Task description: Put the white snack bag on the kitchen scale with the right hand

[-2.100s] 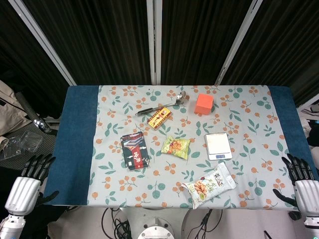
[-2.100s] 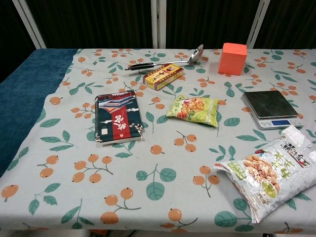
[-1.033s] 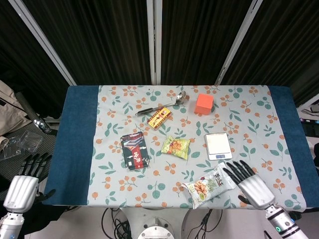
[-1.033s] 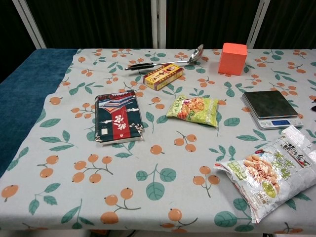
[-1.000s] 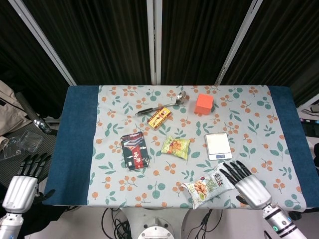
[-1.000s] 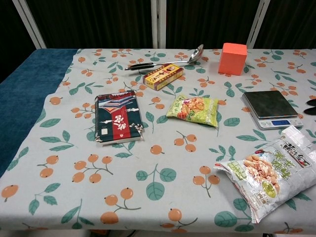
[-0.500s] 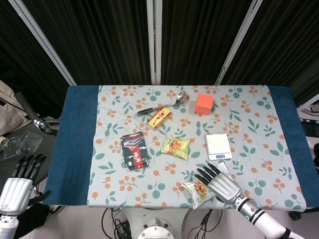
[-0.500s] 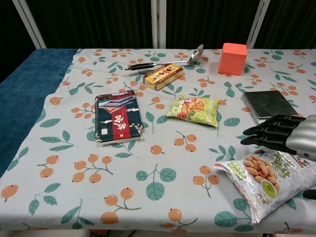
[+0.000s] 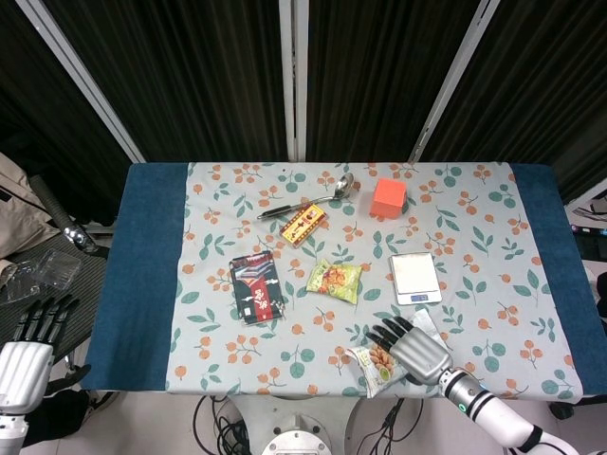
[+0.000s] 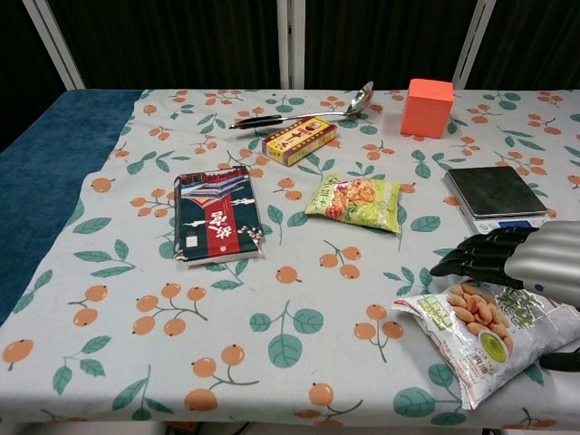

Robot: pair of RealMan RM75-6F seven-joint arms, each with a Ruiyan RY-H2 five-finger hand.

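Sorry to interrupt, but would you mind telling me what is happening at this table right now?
The robot's right hand is over the white snack bag near the table's front edge, fingers spread, apparently about to grasp it. The bag lies flat on the cloth, not yet lifted. The scale just behind it has nothing on it. The left hand hangs off to the side, holding nothing.
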